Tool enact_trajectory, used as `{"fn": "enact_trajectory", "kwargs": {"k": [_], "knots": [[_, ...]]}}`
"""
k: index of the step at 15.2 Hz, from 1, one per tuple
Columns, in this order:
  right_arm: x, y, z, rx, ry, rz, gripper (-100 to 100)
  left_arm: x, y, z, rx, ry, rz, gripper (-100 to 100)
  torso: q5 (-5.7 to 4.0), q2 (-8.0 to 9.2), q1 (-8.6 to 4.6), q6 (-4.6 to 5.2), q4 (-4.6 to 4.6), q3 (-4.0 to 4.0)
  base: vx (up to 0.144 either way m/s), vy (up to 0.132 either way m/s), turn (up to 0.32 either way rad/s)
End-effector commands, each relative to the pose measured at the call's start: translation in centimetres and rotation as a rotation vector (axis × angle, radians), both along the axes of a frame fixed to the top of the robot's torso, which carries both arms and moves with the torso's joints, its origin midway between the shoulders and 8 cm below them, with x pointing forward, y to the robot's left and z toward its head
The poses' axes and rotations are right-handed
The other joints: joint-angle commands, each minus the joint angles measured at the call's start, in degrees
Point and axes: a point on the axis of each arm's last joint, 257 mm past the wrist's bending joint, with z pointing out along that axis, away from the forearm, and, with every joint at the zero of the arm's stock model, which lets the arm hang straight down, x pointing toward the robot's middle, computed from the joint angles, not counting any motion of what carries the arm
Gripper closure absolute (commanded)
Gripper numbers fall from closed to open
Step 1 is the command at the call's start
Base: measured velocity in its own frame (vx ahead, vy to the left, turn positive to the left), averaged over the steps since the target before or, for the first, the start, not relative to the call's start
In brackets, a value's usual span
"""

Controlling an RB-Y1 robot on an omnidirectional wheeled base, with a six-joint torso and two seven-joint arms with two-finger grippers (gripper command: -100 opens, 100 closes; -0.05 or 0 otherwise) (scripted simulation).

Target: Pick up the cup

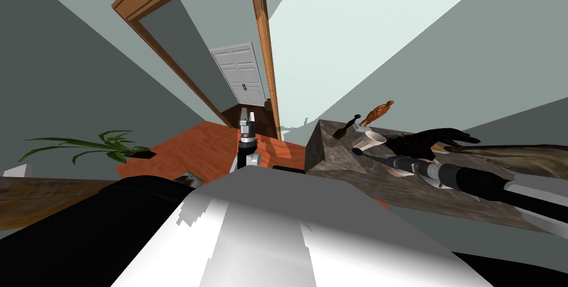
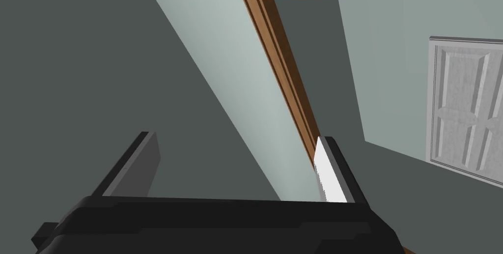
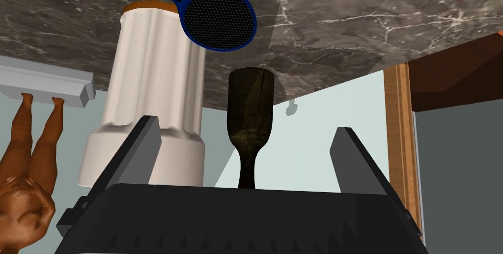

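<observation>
- Right gripper [image 3: 248, 154] reaches in over a dark grey, white-veined marble counter top [image 3: 373, 15] at about two o'clock from my chest; its two blade fingers [image 3: 143, 154] stand spread wide and pinch nothing.
- White fluted cup [image 3: 152, 103], flaring to a wider band at one end and edged orange-brown at the narrow end, sits on the counter at two o'clock, just beside one finger of the right gripper. That finger overlaps the wide band, and most of the cup lies outside the gap. Whether finger and cup touch, I cannot tell.
- Dark brown goblet-shaped vessel [image 3: 250, 111] stands next to the cup, in line with the gap between the right fingers, about midway.
- Round black mesh skimmer with a blue rim and a black handle [image 3: 218, 22] lies on the marble nearer my chest than the goblet, its rim crossing the cup's narrow end.
- Reddish-brown figurine of a human body [image 3: 24, 167] stands on a pale grey flat plinth [image 3: 44, 85], on the side of the cup away from the goblet.
- Black feathery object [image 1: 435, 140] lies on the counter alongside the right forearm.
- Left gripper [image 2: 236, 167] hangs at twelve o'clock over the orange-brown floor [image 1: 188, 150], fingers apart and empty.
- Green long-leaved plant [image 1: 105, 142] sits at about ten o'clock.
</observation>
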Motion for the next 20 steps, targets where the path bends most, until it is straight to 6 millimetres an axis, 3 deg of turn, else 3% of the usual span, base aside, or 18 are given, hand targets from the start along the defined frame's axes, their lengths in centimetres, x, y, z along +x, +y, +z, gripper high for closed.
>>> {"fn": "enact_trajectory", "kwargs": {"k": [1, 2, 4, 5, 7, 8, 10, 11, 13, 20], "knots": [[0.1, -0.2, 0.5, -0.021, 0.009, 0.010, -100, 0.0, 0.0, 0.0, 0.000, 0.000, 0.000, 0, 0.00, 0.00, 0.00, 0.00, 0.00, 0.00, 0.023, 0.021, 0.000], [-0.7, -1.8, 0.7, -0.066, 0.044, 0.010, -100, 0.0, 0.0, 0.0, 0.000, 0.000, 0.000, 0, -0.01, 0.04, -0.02, 0.01, 0.01, 0.02, 0.039, 0.034, 0.021], [-0.2, -2.0, 1.4, -0.089, 0.049, 0.026, -100, 0.0, 0.0, 0.0, 0.000, 0.000, 0.000, 0, 0.01, 0.00, 0.02, -0.01, 0.00, 0.00, 0.045, 0.032, 0.012], [-1.0, -3.4, 1.7, -0.133, 0.084, 0.029, -100, 0.0, 0.0, 0.0, 0.000, 0.000, 0.000, 0, 0.00, 0.01, 0.00, 0.00, 0.00, 0.01, 0.053, 0.029, 0.024], [-0.6, -3.5, 2.3, -0.152, 0.089, 0.043, -100, 0.0, 0.0, 0.0, 0.000, 0.000, 0.000, 0, 0.01, -0.06, 0.01, -0.01, -0.01, -0.03, 0.060, 0.025, 0.015], [-1.2, -4.8, 2.8, -0.196, 0.126, 0.051, -100, 0.0, 0.0, 0.0, 0.000, 0.000, 0.000, 0, 0.00, -0.05, -0.02, 0.00, -0.01, -0.03, 0.059, 0.018, 0.023], [-0.9, -4.9, 3.2, -0.209, 0.129, 0.060, -100, 0.0, 0.0, 0.0, 0.000, 0.000, 0.000, 0, -0.01, -0.09, -0.02, -0.01, -0.02, -0.05, 0.060, 0.025, 0.017], [-1.4, -6.0, 3.9, -0.255, 0.168, 0.075, -100, 0.0, 0.0, 0.0, 0.000, 0.000, 0.000, 0, 0.00, -0.07, -0.01, -0.01, -0.02, -0.04, 0.065, 0.032, 0.024], [-0.4, -5.7, 4.6, -0.223, 0.130, 0.045, -100, 0.0, 0.0, 0.0, 0.000, 0.000, 0.000, 0, 0.00, -0.12, 0.02, -0.01, -0.03, -0.07, 0.062, 0.025, 0.024], [-1.8, -6.9, 4.6, -0.301, 0.210, 0.095, -100, 0.0, 0.0, 0.0, 0.000, 0.000, 0.000, 0, -0.03, 0.01, -0.07, 0.00, 0.01, 0.02, 0.029, 0.009, 0.009]]}}
